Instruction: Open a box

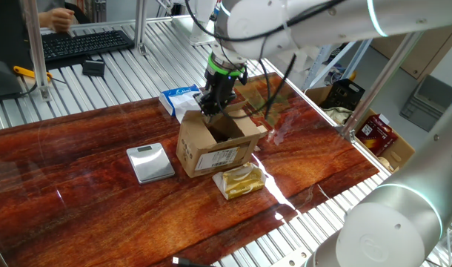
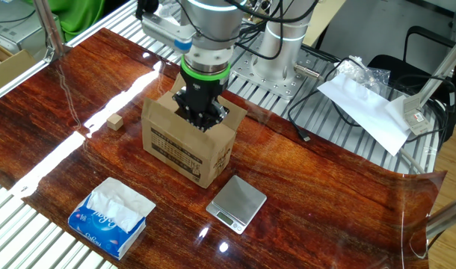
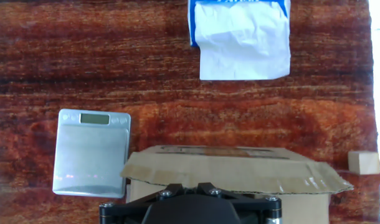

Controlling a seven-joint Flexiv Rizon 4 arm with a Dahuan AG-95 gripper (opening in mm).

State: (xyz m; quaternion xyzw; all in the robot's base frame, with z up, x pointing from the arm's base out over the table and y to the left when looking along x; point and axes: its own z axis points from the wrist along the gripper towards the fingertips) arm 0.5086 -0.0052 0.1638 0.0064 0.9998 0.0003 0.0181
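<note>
The brown cardboard box (image 1: 215,152) stands on the wooden table with its top flaps spread open and a white label on its near side. It also shows in the other fixed view (image 2: 187,149) and in the hand view (image 3: 233,168). My gripper (image 1: 210,110) points straight down at the box's open top, at its far flap, and its tips dip just into the opening (image 2: 202,119). In the hand view my gripper (image 3: 190,186) has its fingers close together over the edge of one spread flap. I see nothing held between them.
A silver scale (image 1: 150,162) lies left of the box. A blue-and-white tissue packet (image 1: 178,96) lies behind it and a yellow wrapped packet (image 1: 241,180) in front. A small wooden block (image 2: 115,121) sits beside the box. A keyboard (image 1: 85,41) lies beyond the table.
</note>
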